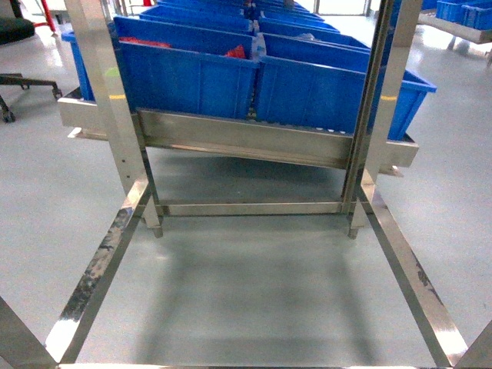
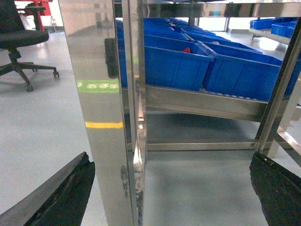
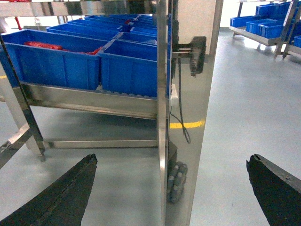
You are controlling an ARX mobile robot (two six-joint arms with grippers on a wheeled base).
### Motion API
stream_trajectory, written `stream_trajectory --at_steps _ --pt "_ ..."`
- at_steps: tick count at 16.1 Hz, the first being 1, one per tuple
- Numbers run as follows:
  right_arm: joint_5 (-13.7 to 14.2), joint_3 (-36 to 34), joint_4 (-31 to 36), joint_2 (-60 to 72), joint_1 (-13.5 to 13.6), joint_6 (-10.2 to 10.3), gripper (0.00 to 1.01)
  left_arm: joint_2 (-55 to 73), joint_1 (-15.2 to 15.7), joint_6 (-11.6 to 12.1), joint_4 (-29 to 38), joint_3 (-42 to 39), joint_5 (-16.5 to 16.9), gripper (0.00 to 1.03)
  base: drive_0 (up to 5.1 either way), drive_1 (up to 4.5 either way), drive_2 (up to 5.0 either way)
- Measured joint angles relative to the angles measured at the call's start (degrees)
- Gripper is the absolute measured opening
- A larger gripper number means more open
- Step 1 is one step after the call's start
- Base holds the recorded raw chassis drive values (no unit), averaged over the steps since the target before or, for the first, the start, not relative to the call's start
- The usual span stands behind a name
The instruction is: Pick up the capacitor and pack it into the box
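Note:
Neither the box nor any capacitor shows in these views. My left gripper [image 2: 170, 157] is open, its dark fingers [image 2: 68, 190] spread wide with nothing between them, held level well above the grey floor and facing a steel upright [image 2: 101, 117]. My right gripper [image 3: 172, 159] is open too, empty, facing another steel upright [image 3: 188, 117]. Neither gripper appears in the head view. Small red items [image 1: 237, 52] lie in one blue bin [image 1: 188, 77]; what they are is too small to tell.
A steel rack [image 1: 246, 142] carries rows of blue bins [image 1: 330, 96] on a sloped shelf. Its floor rails [image 1: 96, 280] frame bare grey floor. An office chair [image 2: 21, 47] stands far left. More bins [image 3: 261, 26] sit on a distant rack.

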Motion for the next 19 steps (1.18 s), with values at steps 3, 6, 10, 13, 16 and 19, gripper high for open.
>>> stream_trajectory --at_steps 3,6,10,13,16,19 --pt "0.0 0.0 0.0 0.0 0.0 0.0 0.98 0.0 0.0 0.0 0.0 0.0 0.0 0.98 0.0 0.00 0.0" --pt "0.0 0.0 0.0 0.0 0.0 0.0 0.98 0.0 0.0 0.0 0.0 0.0 0.0 0.98 0.0 0.00 0.0" --pt "0.0 0.0 0.0 0.0 0.0 0.0 0.98 0.0 0.0 0.0 0.0 0.0 0.0 0.98 0.0 0.00 0.0" --pt "0.0 0.0 0.0 0.0 0.0 0.0 0.98 0.0 0.0 0.0 0.0 0.0 0.0 0.98 0.0 0.00 0.0" --pt "0.0 0.0 0.0 0.0 0.0 0.0 0.98 0.0 0.0 0.0 0.0 0.0 0.0 0.98 0.0 0.00 0.0" --pt "0.0 0.0 0.0 0.0 0.0 0.0 0.98 0.0 0.0 0.0 0.0 0.0 0.0 0.98 0.0 0.00 0.0"
